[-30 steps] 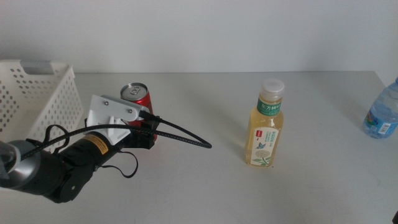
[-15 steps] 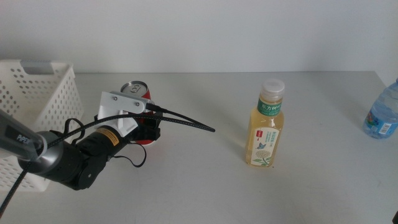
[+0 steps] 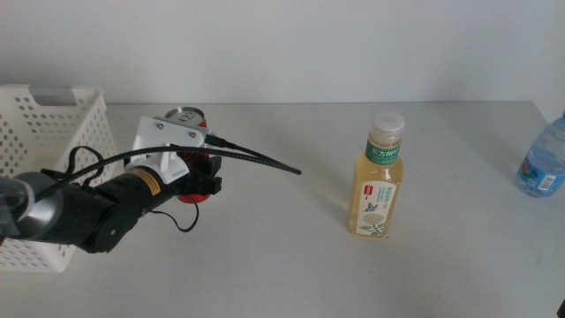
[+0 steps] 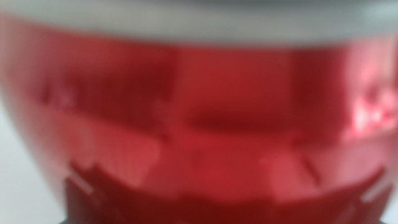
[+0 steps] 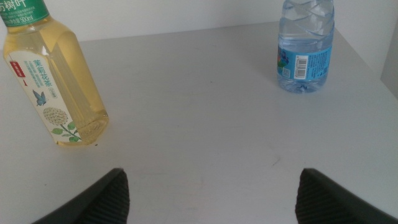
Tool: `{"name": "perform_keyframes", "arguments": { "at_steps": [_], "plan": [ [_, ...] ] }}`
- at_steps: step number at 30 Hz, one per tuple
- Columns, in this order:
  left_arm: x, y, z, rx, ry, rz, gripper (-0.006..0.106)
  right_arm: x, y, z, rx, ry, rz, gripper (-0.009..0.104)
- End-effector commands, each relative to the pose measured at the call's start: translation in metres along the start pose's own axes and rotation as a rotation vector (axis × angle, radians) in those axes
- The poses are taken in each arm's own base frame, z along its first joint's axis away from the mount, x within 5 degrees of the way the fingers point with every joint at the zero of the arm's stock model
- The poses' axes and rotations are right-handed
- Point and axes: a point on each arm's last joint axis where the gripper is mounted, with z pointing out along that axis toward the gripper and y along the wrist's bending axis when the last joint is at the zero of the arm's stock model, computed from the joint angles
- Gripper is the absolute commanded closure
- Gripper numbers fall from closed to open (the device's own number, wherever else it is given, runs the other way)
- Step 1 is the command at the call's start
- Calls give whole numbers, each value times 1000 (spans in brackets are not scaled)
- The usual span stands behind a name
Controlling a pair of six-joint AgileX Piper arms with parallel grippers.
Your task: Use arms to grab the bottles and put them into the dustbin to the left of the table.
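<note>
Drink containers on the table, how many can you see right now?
3. The slim red soda can sits in the left gripper beside the white perforated dustbin; the yellow tea bottle stands mid-table; the clear water bottle is at the right edge.

You see a plain white wall (image 3: 291,44) running behind the table's (image 3: 291,265) far edge, with no marks on it. The table is light grey and matte. Light is soft and even, and shadows on the tabletop are faint.
</note>
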Motion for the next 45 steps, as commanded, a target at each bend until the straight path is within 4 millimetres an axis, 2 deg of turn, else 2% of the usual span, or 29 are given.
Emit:
{"name": "perform_keyframes", "arguments": {
  "at_steps": [1, 7, 12, 15, 18, 23, 26, 30, 33, 40, 45],
  "plan": [
    [-53, 0, -19, -11, -207, -35, 94, -11, 1, -3, -3, -107, -19, 22],
    [-97, -3, -54, -14, -126, -46, 94, -11, 1, -3, -3, -107, -19, 22],
    [-139, 7, -83, -156, 44, -3, 94, -11, 1, -3, -3, -107, -19, 22],
    [-166, 22, -97, -271, 121, -27, 94, -11, 1, -3, -3, -107, -19, 22],
    [-183, 37, -107, -319, 223, -34, 94, -11, 1, -3, -3, -107, -19, 22],
    [-207, 57, -125, -215, 274, 14, 94, -11, 1, -3, -3, -107, -19, 22],
    [-217, 74, -138, -217, 288, 14, 94, -11, 1, -3, -3, -107, -19, 22],
    [-218, 106, -157, -309, 329, -20, 94, -11, 1, -3, -3, -107, -19, 22],
    [-210, 127, -162, -359, 359, -63, 94, -11, 1, -3, -3, -107, -19, 22],
    [-176, 170, -145, -405, 500, -106, 94, -11, 1, -3, -3, -107, -19, 22],
    [-141, 191, -113, -376, 604, -141, 94, -11, 1, -3, -3, -107, -19, 22]
  ]
}}
